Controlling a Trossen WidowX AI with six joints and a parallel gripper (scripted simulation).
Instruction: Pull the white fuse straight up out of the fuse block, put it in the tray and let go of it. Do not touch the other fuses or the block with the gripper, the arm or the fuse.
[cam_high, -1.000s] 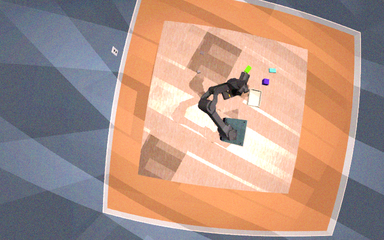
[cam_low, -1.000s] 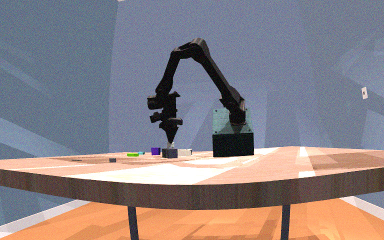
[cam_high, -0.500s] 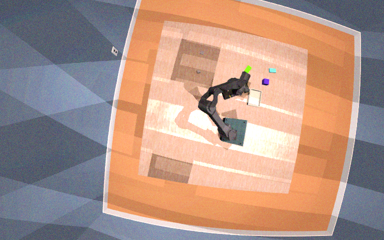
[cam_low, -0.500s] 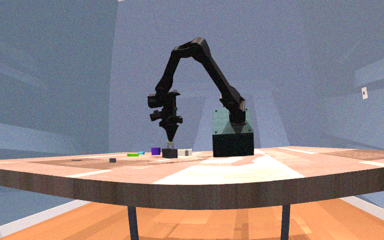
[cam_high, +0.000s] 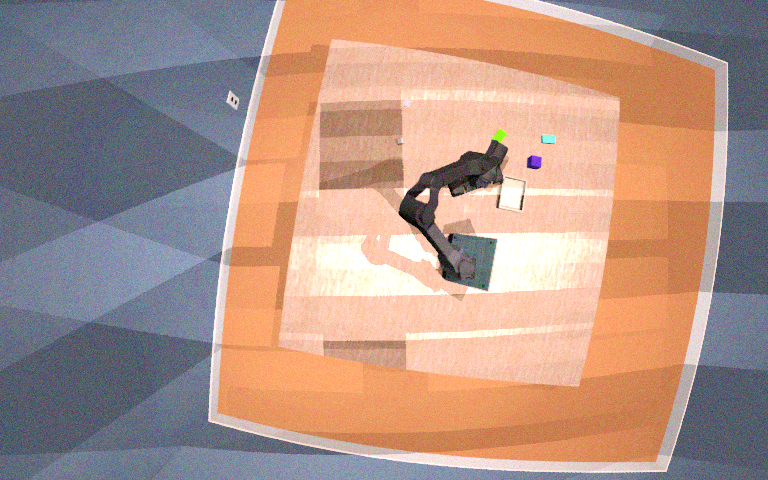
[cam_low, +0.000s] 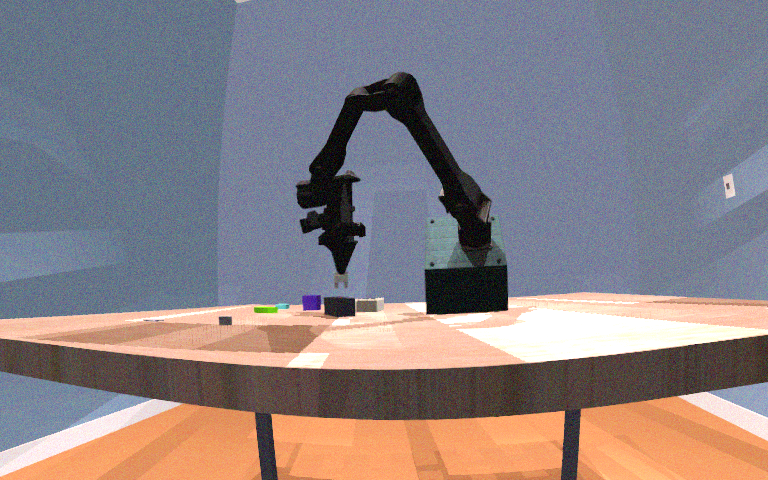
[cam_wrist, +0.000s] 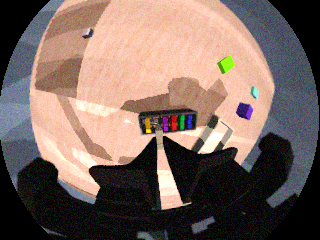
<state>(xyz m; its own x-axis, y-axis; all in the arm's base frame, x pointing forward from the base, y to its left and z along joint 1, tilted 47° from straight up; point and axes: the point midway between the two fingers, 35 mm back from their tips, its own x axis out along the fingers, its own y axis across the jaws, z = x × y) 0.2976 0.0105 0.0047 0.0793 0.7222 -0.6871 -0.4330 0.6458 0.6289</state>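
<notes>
My gripper (cam_low: 341, 272) (cam_wrist: 159, 139) is shut on the white fuse (cam_low: 340, 280) (cam_wrist: 159, 136). The fuse hangs upright with its two prongs down, and a gap shows between it and the block in the exterior view. The dark fuse block (cam_low: 339, 306) (cam_wrist: 142, 125) stands below, with yellow, purple, red, green and blue fuses in a row. In the top view the arm hides most of the block. The pale tray (cam_high: 498, 200) (cam_low: 369, 305) (cam_wrist: 227, 126) lies beside the block, to its right in the wrist view.
A violet cube (cam_high: 534, 162) (cam_low: 311, 302) (cam_wrist: 244, 111) stands beyond the tray. A cyan block (cam_high: 548, 139) (cam_wrist: 255, 92) and a lime green block (cam_high: 498, 135) (cam_low: 265, 309) (cam_wrist: 226, 64) lie farther out. A small grey block (cam_high: 399, 140) (cam_low: 225, 320) (cam_wrist: 87, 33) lies apart on the table.
</notes>
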